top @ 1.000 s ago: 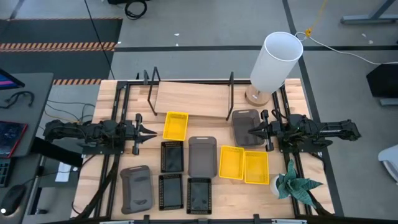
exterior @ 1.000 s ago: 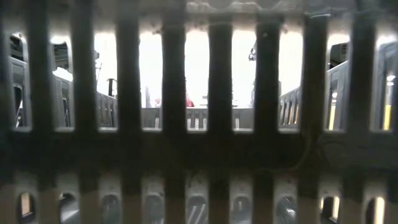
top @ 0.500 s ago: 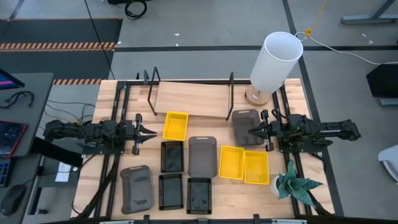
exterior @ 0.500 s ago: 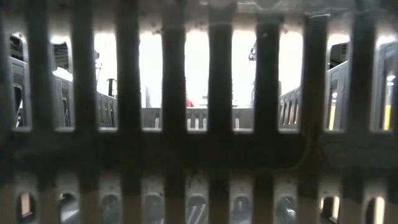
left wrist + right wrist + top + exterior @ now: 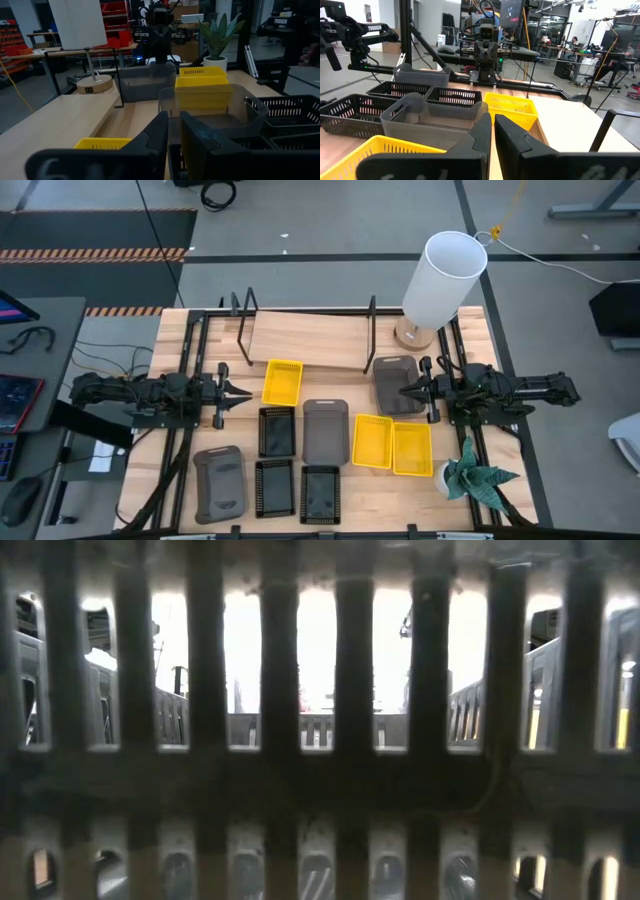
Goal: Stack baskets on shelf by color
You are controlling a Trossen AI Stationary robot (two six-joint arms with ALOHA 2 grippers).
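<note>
The low view is blocked by the slotted wall of a basket standing right against the lens.

Nearest the front edge of the table lie a dark grey basket and two black mesh baskets. Behind them sit a third black mesh basket, a grey basket and two yellow baskets side by side.

The left gripper hovers at the table's left side, jaws close together and holding nothing. The right gripper hovers opposite over a grey basket, jaws nearly together, likewise holding nothing.

A yellow basket lies just in front of the shelf, which stands bare at the far edge. A white lamp stands at the far right corner, and a potted plant at the near right.
</note>
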